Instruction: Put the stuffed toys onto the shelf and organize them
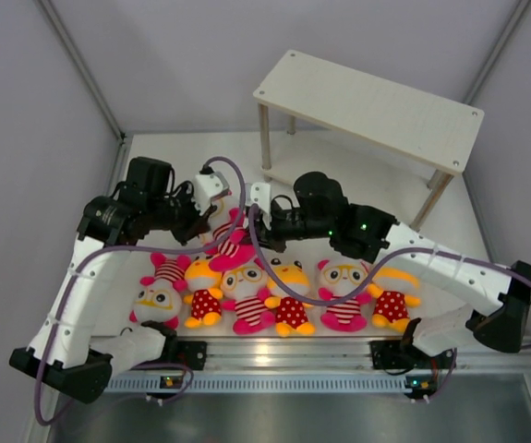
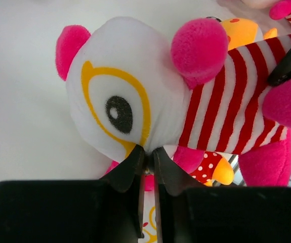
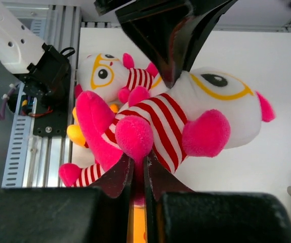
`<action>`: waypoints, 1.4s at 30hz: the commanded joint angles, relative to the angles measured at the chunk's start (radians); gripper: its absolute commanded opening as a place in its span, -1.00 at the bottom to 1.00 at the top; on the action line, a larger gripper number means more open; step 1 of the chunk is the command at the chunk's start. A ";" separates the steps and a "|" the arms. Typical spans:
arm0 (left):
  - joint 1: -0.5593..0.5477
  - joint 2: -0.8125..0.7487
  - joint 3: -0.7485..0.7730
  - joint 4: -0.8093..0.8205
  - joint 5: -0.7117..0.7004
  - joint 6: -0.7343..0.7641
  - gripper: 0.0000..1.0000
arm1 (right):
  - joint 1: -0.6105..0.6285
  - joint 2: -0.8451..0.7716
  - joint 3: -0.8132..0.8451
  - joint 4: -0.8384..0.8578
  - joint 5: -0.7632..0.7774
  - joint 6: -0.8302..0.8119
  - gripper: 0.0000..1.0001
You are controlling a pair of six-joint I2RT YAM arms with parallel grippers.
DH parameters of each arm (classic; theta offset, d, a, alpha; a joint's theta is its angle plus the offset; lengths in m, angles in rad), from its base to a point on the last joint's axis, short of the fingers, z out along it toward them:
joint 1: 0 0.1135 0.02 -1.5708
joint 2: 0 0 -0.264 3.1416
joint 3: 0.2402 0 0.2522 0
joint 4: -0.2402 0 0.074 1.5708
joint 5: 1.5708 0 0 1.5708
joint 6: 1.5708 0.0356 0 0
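Observation:
Both grippers hold one pink stuffed toy (image 1: pixel 231 244) in a red-white striped shirt, well above the table behind the row of toys. My left gripper (image 1: pixel 212 218) (image 2: pixel 149 152) is shut on the lower edge of its white face (image 2: pixel 130 101). My right gripper (image 1: pixel 252 231) (image 3: pixel 137 161) is shut on a pink limb of the same toy (image 3: pixel 185 119). Several other stuffed toys, pink (image 1: pixel 159 293) and yellow-orange (image 1: pixel 290 293), lie in a row near the front edge. The shelf (image 1: pixel 368 109) stands at the back right, its top board bare.
The shelf's thin wooden legs (image 1: pixel 266 138) stand just behind the right arm. A metal rail (image 1: pixel 274 355) runs along the table's front edge by the arm bases. Grey walls close in left, right and back.

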 commanded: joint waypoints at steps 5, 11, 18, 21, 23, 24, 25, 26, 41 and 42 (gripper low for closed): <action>-0.004 -0.010 0.052 0.030 -0.306 -0.095 0.47 | -0.020 -0.123 0.143 0.015 0.187 0.043 -1.00; 0.166 -0.071 0.088 0.074 -0.452 -0.226 0.96 | -0.227 -0.174 0.305 0.023 0.237 0.095 -1.00; 0.217 -0.146 -0.004 0.073 -0.435 -0.212 0.96 | -0.391 -0.216 0.491 -0.003 0.406 -0.099 -1.00; 0.225 -0.171 -0.040 0.073 -0.438 -0.210 0.96 | -0.548 -0.259 0.424 -0.032 0.490 -0.126 -1.00; 0.240 -0.176 -0.067 0.073 -0.434 -0.212 0.96 | -0.670 -0.307 0.326 -0.063 0.454 -0.089 -1.00; 0.246 -0.176 -0.078 0.074 -0.426 -0.213 0.96 | -0.701 -0.328 0.278 -0.054 0.438 -0.078 -1.00; 0.248 -0.173 -0.093 0.073 -0.420 -0.218 0.96 | -0.728 -0.353 0.170 -0.036 0.399 -0.067 -1.00; 0.254 -0.170 -0.099 0.073 -0.412 -0.224 0.96 | -0.758 -0.399 0.113 -0.005 0.365 -0.047 -1.00; 0.256 -0.203 -0.125 0.070 -0.360 -0.213 0.96 | -1.146 -0.436 -0.134 0.059 -0.103 0.017 -1.00; 0.256 -0.206 -0.125 0.071 -0.359 -0.213 0.96 | -1.161 -0.428 -0.123 0.059 -0.155 0.020 -1.00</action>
